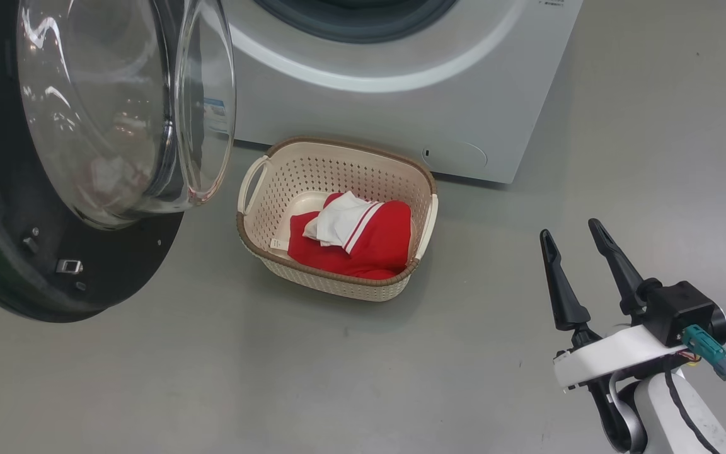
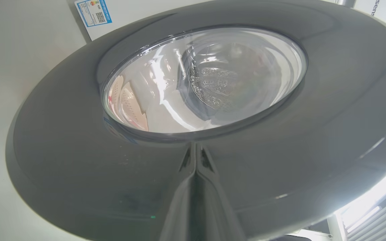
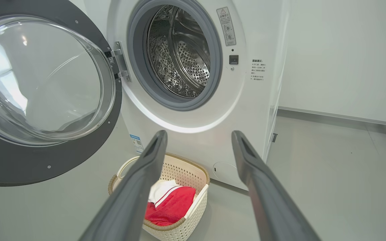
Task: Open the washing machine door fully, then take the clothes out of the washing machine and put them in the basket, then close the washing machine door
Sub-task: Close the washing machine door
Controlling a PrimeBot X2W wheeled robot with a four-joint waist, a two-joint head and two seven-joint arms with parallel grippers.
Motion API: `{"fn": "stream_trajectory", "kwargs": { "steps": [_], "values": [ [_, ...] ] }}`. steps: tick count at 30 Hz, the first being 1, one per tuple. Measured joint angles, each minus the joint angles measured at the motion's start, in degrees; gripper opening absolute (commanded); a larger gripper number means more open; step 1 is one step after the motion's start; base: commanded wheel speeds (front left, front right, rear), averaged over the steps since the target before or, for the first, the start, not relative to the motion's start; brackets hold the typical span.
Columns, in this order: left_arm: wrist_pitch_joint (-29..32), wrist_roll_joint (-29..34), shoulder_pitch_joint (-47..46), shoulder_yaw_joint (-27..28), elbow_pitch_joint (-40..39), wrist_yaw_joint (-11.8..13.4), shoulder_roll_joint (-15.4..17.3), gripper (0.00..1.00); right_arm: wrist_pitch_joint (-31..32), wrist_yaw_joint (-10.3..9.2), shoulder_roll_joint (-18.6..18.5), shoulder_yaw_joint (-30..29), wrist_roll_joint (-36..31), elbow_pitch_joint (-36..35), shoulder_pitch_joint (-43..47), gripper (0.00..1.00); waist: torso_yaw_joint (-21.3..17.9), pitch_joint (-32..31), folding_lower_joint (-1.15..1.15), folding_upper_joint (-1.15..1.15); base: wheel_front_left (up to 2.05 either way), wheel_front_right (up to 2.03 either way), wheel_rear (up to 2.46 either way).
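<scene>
In the head view, the right gripper (image 1: 570, 228) is hanging with its two fingers spread apart and nothing between them. The basket (image 1: 338, 146) is sitting well ahead of it and to its left on the floor, with the clothes (image 1: 369, 246) lying bunched inside. Beyond the basket the washing machine (image 1: 401, 94) is standing, and farther to the gripper's left the washing machine door (image 1: 117, 277) is hanging wide open. In the left wrist view, the left gripper (image 2: 196, 149) is showing its fingers pressed together with nothing held. Their tips are appearing to touch the door's glossy dark outer face, just short of the glass bowl. In the right wrist view, the spread fingers are framing the basket below them, and the drum (image 3: 179, 57) above and ahead is looking bare, so only the closing seems left. The likely trouble is slipping: narrow closed tips pushing on slick, curved plastic may be skating sideways, so the door swings only partway and fails to latch. The basket is also sitting just in front of the machine, so a sagging door edge could be clipping its rim.
</scene>
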Motion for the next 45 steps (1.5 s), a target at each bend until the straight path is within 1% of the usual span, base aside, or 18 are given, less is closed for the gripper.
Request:
{"fn": "stream_trajectory", "kwargs": {
  "steps": [7,11,13,17,23,26,29,32,37,39,41,43,44,45],
  "values": [
    [1.77,-0.43,1.97,-0.08,-2.15,-0.1,-1.22,0.0,0.0,0.0,0.16,0.04,0.03,0.02,0.54,1.0,0.03,-0.58,0.0,0.0,0.0,0.0,0.0],
    [2.93,-1.3,2.88,-0.12,-3.64,-0.6,-2.7,0.0,0.0,0.0,0.29,0.19,0.03,0.07,0.57,1.0,0.03,-0.96,0.0,0.0,0.0,0.0,0.0],
    [3.42,-2.81,3.19,-0.04,-4.36,-0.6,-3.8,0.0,0.0,0.0,0.36,0.23,0.03,0.29,0.61,1.0,0.03,-1.24,0.0,0.0,0.0,0.0,0.0],
    [4.28,-2.94,4.28,-0.4,-6.16,-0.82,-5.12,0.0,-0.01,0.0,0.48,0.36,0.03,0.36,0.91,1.0,0.08,-1.63,0.0,0.0,0.0,0.0,0.0],
    [2.75,-2.47,6.11,-0.31,-9.66,-1.37,-5.57,0.0,-0.01,0.0,0.55,0.46,0.03,0.51,1.67,1.0,0.29,-2.16,0.0,0.0,0.0,0.0,0.0],
    [-0.48,-1.01,7.08,0.1,-12.23,-2.0,-5.31,0.0,-0.01,0.0,0.62,0.53,0.04,0.62,1.69,1.0,0.4,-2.42,0.0,0.0,0.0,0.0,0.0],
    [-4.82,1.22,7.72,1.3,-14.91,-2.05,-4.81,0.0,-0.01,0.0,0.85,0.48,0.15,1.13,1.93,1.0,0.54,-3.03,0.0,0.0,0.0,0.0,0.0],
    [-8.16,4.25,9.05,0.64,-17.91,-2.12,-4.04,0.0,-0.01,-0.01,0.93,0.09,0.54,1.18,3.02,1.0,0.86,-3.73,0.0,0.0,0.0,0.0,0.0],
    [-14.62,11.63,13.5,-3.78,-26.95,-2.12,-1.53,0.0,-0.01,-0.09,0.93,-0.87,0.55,0.75,3.64,1.0,1.77,-4.49,0.0,0.0,0.0,0.0,0.0],
    [-17.17,12.84,14.41,-5.56,-30.06,-2.12,-1.25,0.0,-0.01,-0.18,0.89,-1.61,0.56,0.33,3.64,1.0,2.2,-4.65,0.0,0.0,0.0,0.0,0.0],
    [-19.41,15.69,15.86,-8.98,-33.52,-2.12,-1.0,0.0,-0.02,-0.55,0.68,-1.82,0.55,0.15,3.65,1.0,2.68,-4.78,0.0,0.0,0.0,0.0,0.0],
    [-22.51,19.28,18.46,-12.77,-37.31,-2.12,0.16,0.0,-0.02,-0.55,0.54,-1.72,0.55,0.02,3.64,1.0,3.16,-4.88,0.0,0.0,0.0,0.0,0.0],
    [-24.28,20.85,19.81,-13.88,-38.54,-2.13,0.87,0.0,-0.02,-0.54,0.54,-1.69,0.55,-0.1,3.64,1.0,3.38,-4.92,0.0,0.0,0.0,0.0,0.0],
    [-24.28,20.85,19.81,-13.88,-38.54,-2.13,0.87,0.0,-0.02,-0.54,0.54,-1.69,0.55,-0.1,3.64,1.0,3.38,-4.92,0.0,0.0,0.0,0.0,0.0]
  ]
}}
